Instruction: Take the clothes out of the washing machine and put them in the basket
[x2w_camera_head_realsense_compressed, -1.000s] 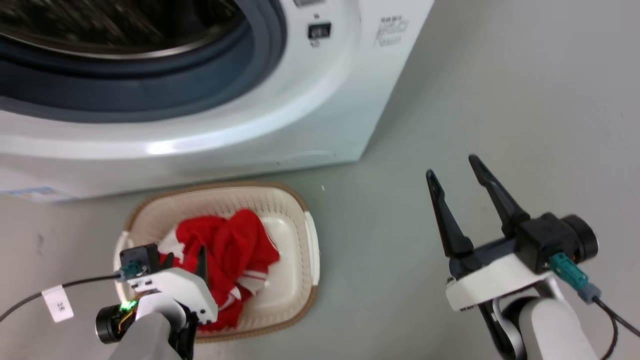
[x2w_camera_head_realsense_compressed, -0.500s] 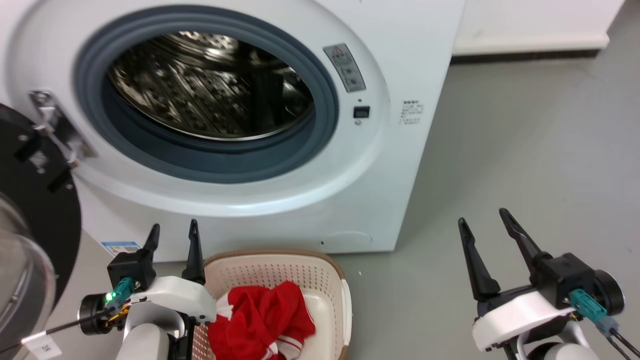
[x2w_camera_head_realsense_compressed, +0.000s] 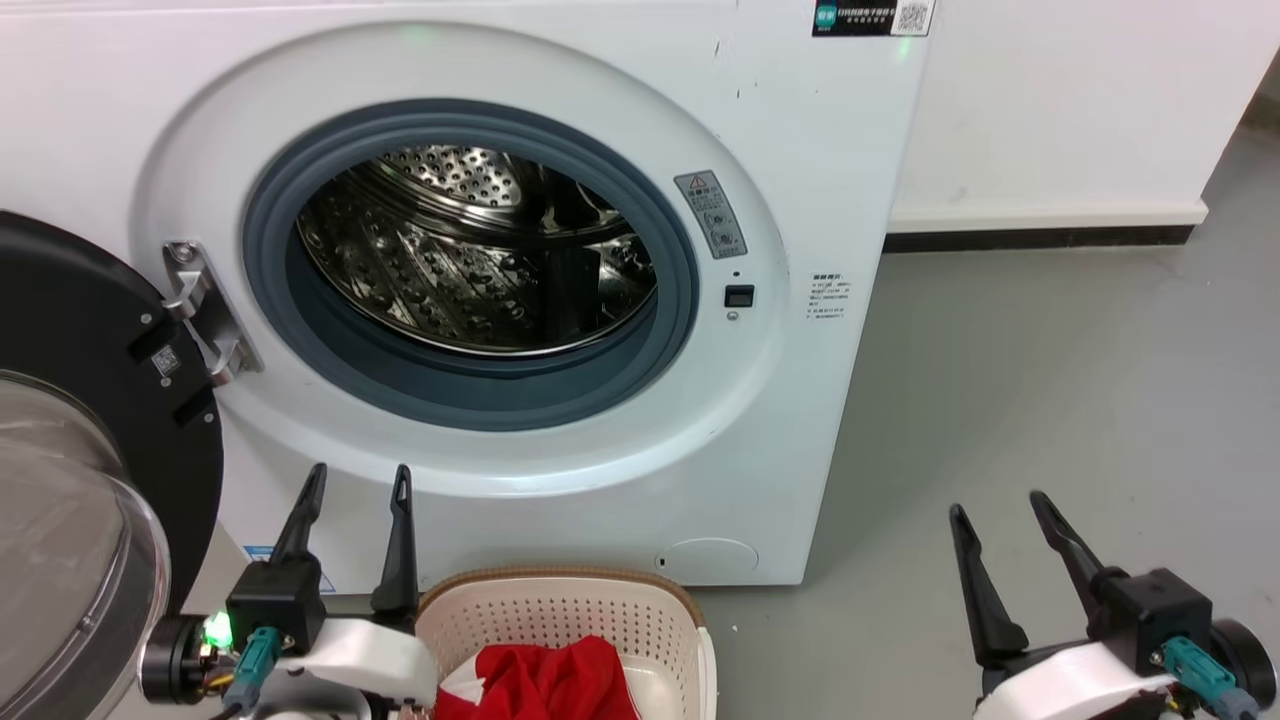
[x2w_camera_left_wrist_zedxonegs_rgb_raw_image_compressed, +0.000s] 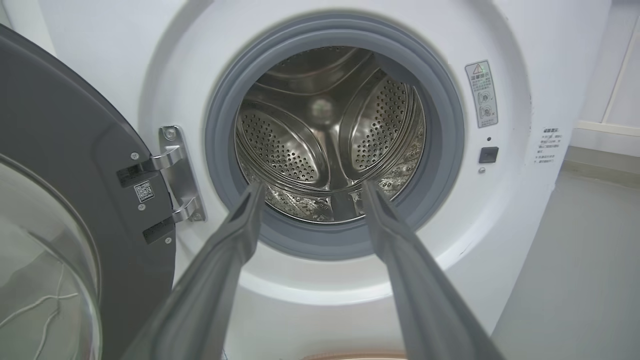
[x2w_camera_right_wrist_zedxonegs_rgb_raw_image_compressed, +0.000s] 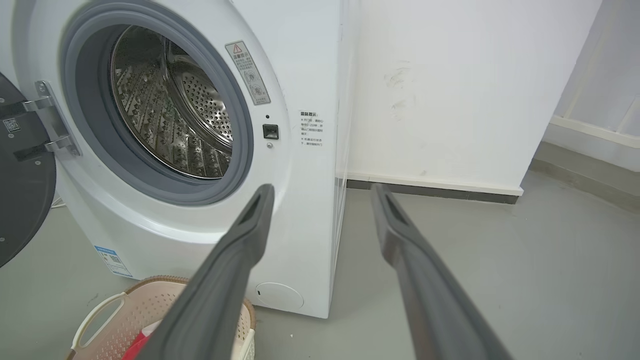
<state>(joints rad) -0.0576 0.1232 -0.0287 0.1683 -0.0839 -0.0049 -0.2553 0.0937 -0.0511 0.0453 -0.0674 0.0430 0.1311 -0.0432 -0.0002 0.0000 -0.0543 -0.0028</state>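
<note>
The white washing machine (x2w_camera_head_realsense_compressed: 820, 180) stands with its black-framed glass door (x2w_camera_head_realsense_compressed: 70, 470) swung open to the left; the steel drum (x2w_camera_head_realsense_compressed: 470, 260) holds no fabric that I can see. On the floor below it sits the cream basket (x2w_camera_head_realsense_compressed: 560, 615) with the red clothes (x2w_camera_head_realsense_compressed: 545, 685) inside. My left gripper (x2w_camera_head_realsense_compressed: 360, 480) is open, raised just left of the basket, fingers pointing at the machine's front. My right gripper (x2w_camera_head_realsense_compressed: 1000, 505) is open over the floor to the right. The left wrist view looks into the drum (x2w_camera_left_wrist_zedxonegs_rgb_raw_image_compressed: 325, 135); the right wrist view shows the basket (x2w_camera_right_wrist_zedxonegs_rgb_raw_image_compressed: 125, 310) at the bottom.
Grey floor (x2w_camera_head_realsense_compressed: 1050, 400) stretches to the right of the machine. A white wall with a dark skirting strip (x2w_camera_head_realsense_compressed: 1040, 238) stands behind. The open door takes up the space at my left.
The head view has tilted upward, so the machine now sits lower in the picture and the basket is at the bottom edge. My left gripper rose out of the basket and stands empty.
</note>
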